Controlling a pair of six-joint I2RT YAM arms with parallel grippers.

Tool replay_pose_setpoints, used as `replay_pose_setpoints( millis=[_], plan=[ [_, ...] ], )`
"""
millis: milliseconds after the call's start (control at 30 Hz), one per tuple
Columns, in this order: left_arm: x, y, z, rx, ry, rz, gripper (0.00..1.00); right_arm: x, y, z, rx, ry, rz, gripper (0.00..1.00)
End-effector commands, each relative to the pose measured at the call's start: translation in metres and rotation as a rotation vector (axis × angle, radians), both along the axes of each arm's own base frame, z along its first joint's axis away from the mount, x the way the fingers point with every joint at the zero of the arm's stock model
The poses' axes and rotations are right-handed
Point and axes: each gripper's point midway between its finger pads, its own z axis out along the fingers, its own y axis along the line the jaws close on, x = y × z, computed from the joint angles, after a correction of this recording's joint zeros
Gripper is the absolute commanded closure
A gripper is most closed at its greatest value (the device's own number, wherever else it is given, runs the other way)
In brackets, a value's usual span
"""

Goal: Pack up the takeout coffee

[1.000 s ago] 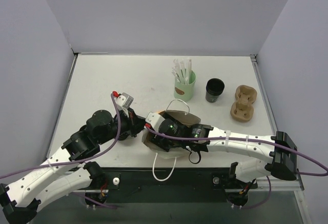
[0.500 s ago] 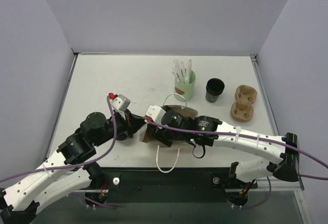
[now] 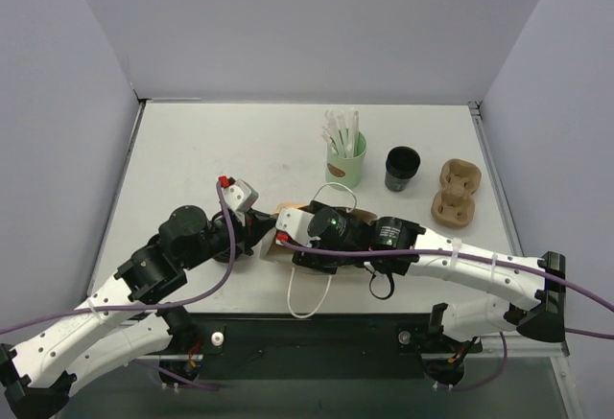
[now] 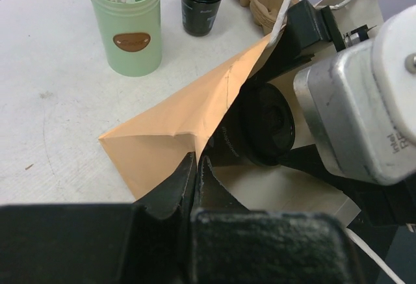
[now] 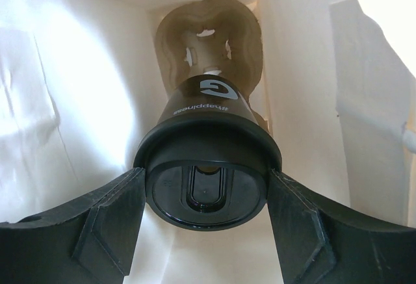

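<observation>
The takeout coffee (image 5: pixel 205 167) is found inside the paper bag (image 4: pixel 175 128), which lies toward the near side of the table (image 3: pixel 211 141), about midway between left and right. The cup is gripped at its lid by the right gripper (image 5: pixel 206 190), whose fingers are pressed against opposite sides of the rim, apparently so that it can be carried base-first into the bag. Its base is pointed at a pulp carrier (image 5: pixel 208 37) set at the closed end of the bag; whether it is seated in a well cannot be told. The bag's brown edge is pinched by the left gripper (image 4: pixel 196 170), its jaws clamped tight on the paper, evidently so that the mouth is held open and the bag is stopped from sliding as the cup is pushed in. A white handle (image 3: pixel 309 294) is draped toward the near edge. Farther back, well apart from the bag, a mint-green cup (image 3: pixel 345 158) of plastic cutlery, a stack of black cups (image 3: pixel 403 169) and a second carrier (image 3: pixel 454 192) at the right are left untouched.
</observation>
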Motion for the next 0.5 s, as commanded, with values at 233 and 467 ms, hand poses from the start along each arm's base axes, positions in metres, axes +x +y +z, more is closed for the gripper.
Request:
replay_pose_setpoints(
  millis=[233,467],
  plan=[
    [0.000,-0.004,0.036,-0.056,-0.080,-0.021,1.00,-0.004,-0.018,-0.014,-0.122,-0.032,0.061,0.59],
    [0.004,-0.008,0.038,-0.067,-0.017,-0.001,1.00,-0.007,-0.019,-0.020,-0.197,-0.023,0.131,0.59]
  ],
)
